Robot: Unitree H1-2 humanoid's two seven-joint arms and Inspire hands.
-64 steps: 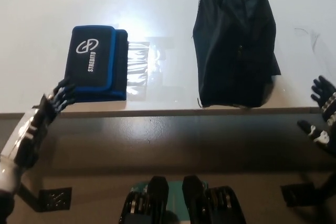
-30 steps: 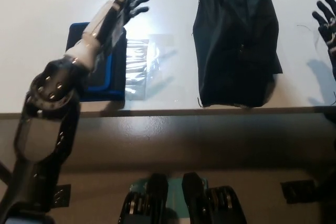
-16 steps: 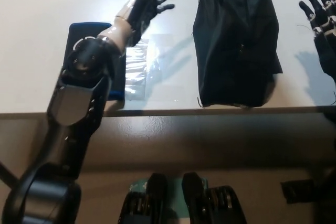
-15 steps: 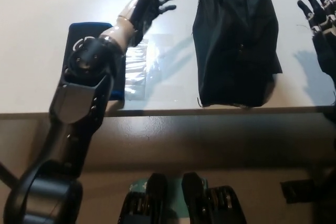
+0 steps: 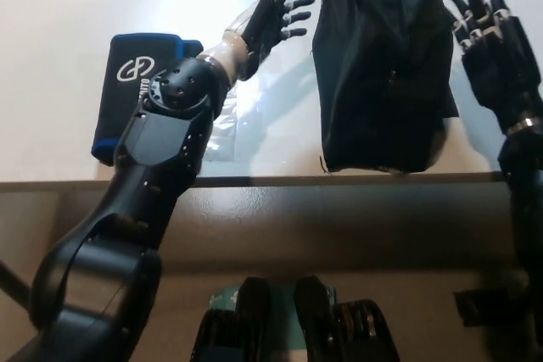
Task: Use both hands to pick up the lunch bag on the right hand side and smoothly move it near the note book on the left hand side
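The lunch bag (image 5: 383,65), a dark, slumped fabric bag, lies on the white counter (image 5: 51,82) with its lower end close to the counter's near edge and its upper end running out of the top of the head view. Everything else sits in relation to it.

To the left of the bag, the left hand (image 5: 280,8) is raised over the counter with its fingers spread apart and nothing in its grasp. Its fingertips point toward the bag's upper left side, just beside the fabric; whether they touch it cannot be told. The left arm stretches up to it from the lower left of the view.

To the right of the bag, the right hand (image 5: 485,27) is held up with its fingers fanned out and empty. It is just beside the bag's upper right side, and contact cannot be made out.

Well to the left of the bag lies the note book (image 5: 131,91), a black cover with blue edging and a white logo, partly hidden by the left arm. Between the note book and the bag, a clear plastic sheet (image 5: 254,116) lies flat on the counter, catching glare.
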